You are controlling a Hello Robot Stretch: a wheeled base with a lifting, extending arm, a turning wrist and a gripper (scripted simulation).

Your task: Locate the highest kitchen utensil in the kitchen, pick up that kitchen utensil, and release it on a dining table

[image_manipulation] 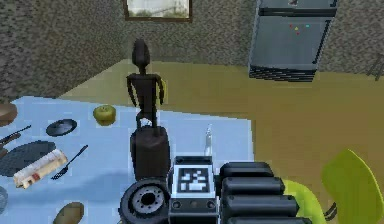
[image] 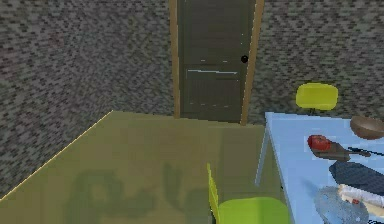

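My gripper (image_manipulation: pixel 144 100) reaches out over the far part of a light blue dining table (image_manipulation: pixel 110 150) in the arm side view. Its dark body sits left of a white marker square (image_manipulation: pixel 192 180). A dark slender thing with a rounded top (image_manipulation: pixel 140 52) rises at the gripper's far end, by the table's far edge. I cannot tell whether the gripper holds it. On the table lie a green apple (image_manipulation: pixel 103 115), a dark dish (image_manipulation: pixel 61 127), a fork-like utensil (image_manipulation: pixel 70 160) and a rolled paper (image_manipulation: pixel 40 168). A thin pale upright thing (image_manipulation: pixel 208 140) stands near the arm.
A grey fridge (image_manipulation: pixel 290 40) stands far off at the arm side view's right, and a framed picture (image_manipulation: pixel 157 8) hangs on the wall. Yellow-green chairs (image: pixel 316 96) (image: pixel 245 208) flank the blue table (image: pixel 300 165), which carries a red thing (image: pixel 320 143). A closed door (image: pixel 212 60) lies ahead.
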